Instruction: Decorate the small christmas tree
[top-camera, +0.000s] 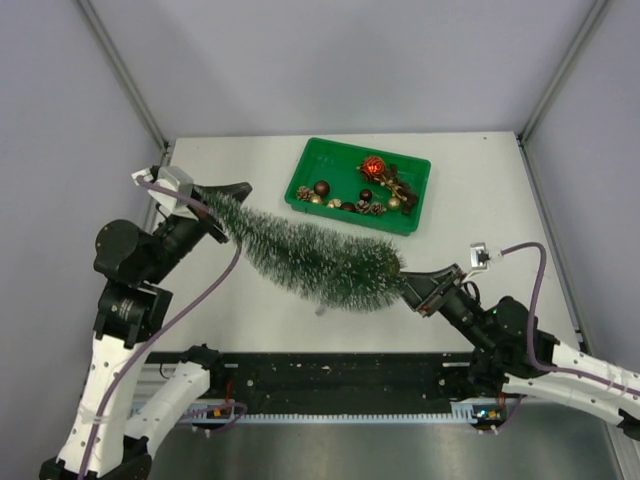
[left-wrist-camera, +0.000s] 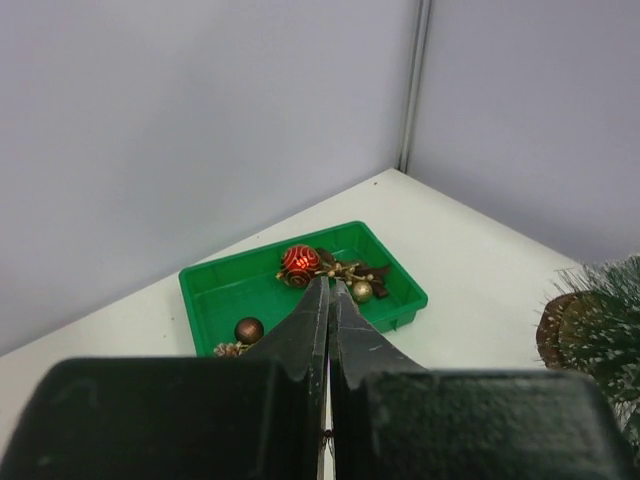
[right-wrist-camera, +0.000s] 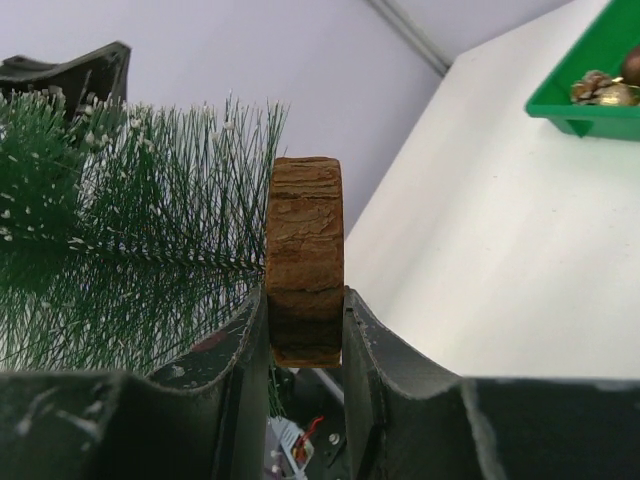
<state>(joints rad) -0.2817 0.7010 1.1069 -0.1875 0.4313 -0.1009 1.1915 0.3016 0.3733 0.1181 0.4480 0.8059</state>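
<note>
There was one tree (top-camera: 310, 255) with one wooden base (right-wrist-camera: 305, 250), one green tray (top-camera: 335, 165) and one table (top-camera: 480, 200). There were two arms, with a left gripper (left-wrist-camera: 327, 290) and a right gripper (top-camera: 412, 285). The tray held one red ball (top-camera: 372, 166). Its brown balls (top-camera: 322, 187), gold balls (left-wrist-camera: 361, 291) and pine cones (left-wrist-camera: 230, 350) were too small and crowded to count.
</note>
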